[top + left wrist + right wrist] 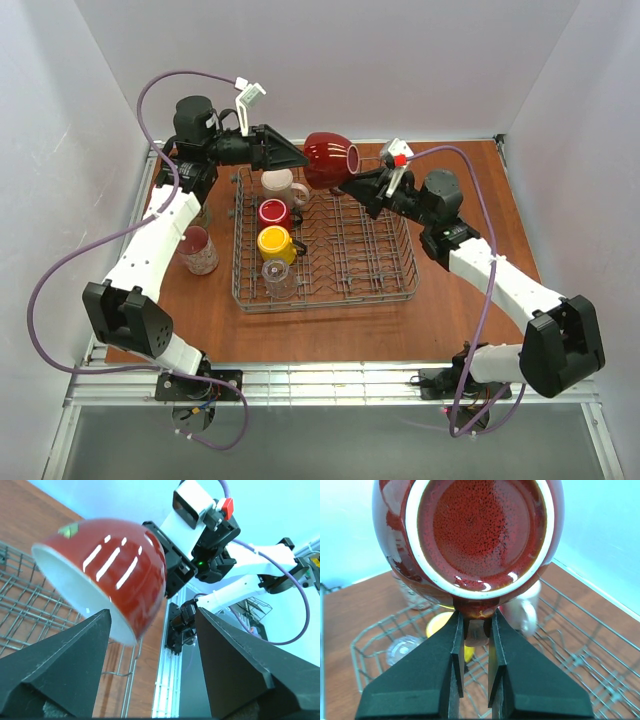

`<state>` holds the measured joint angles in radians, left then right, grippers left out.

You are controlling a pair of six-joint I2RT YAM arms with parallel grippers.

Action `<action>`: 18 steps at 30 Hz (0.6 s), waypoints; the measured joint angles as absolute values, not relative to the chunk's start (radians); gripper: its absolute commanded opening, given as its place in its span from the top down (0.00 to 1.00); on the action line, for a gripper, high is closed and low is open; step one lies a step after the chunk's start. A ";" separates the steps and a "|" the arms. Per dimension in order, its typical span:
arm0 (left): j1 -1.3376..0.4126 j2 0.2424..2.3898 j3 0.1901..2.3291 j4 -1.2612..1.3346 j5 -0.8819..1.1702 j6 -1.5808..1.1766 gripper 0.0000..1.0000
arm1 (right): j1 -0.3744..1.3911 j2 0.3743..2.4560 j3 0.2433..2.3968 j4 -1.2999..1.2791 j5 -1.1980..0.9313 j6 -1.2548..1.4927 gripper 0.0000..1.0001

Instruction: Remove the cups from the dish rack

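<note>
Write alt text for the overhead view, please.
The right end effector holds a dark red mug above the rack's far edge; the open left end effector is beside it. A cream mug, red mug, yellow mug and glass sit inside.

You will find no words, numbers or brand marks that can be read in any of the three views. The only label-like thing is a small greenish sticker (70, 530) on the outside of the dark red cup (115, 575), just below that cup's white rim in the left wrist view. It is too small and blurred for you to make out any print on it.
</note>
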<state>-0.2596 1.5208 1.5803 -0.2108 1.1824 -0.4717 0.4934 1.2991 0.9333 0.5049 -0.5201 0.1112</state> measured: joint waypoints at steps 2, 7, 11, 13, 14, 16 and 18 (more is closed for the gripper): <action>-0.266 1.521 1.580 -0.192 1.188 -0.490 0.41 | 0.506 1.300 0.933 0.525 -0.527 0.125 0.99; -0.275 1.521 1.579 -0.160 1.193 -0.529 0.58 | 0.536 1.331 0.945 0.582 -0.545 0.154 0.99; -0.273 1.521 1.563 -0.131 1.202 -0.566 0.82 | 0.546 1.354 0.956 0.623 -0.551 0.176 0.99; -0.274 1.521 1.554 -0.115 1.221 -0.607 0.99 | 0.546 1.367 0.957 0.640 -0.555 0.172 0.99; -0.277 1.520 1.548 -0.111 1.235 -0.635 1.00 | 0.549 1.377 0.958 0.646 -0.554 0.167 0.99; -0.291 1.519 1.542 -0.099 1.269 -0.670 1.00 | 0.556 1.400 0.960 0.654 -0.557 0.157 0.99; -0.295 1.515 1.530 -0.083 1.268 -0.676 1.00 | 0.559 1.411 0.960 0.661 -0.559 0.162 0.99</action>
<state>-0.2955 1.5150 1.5295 -0.0830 1.2682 -0.6762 0.5591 1.4113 0.9596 0.6605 -0.5591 0.1619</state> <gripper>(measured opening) 0.034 0.099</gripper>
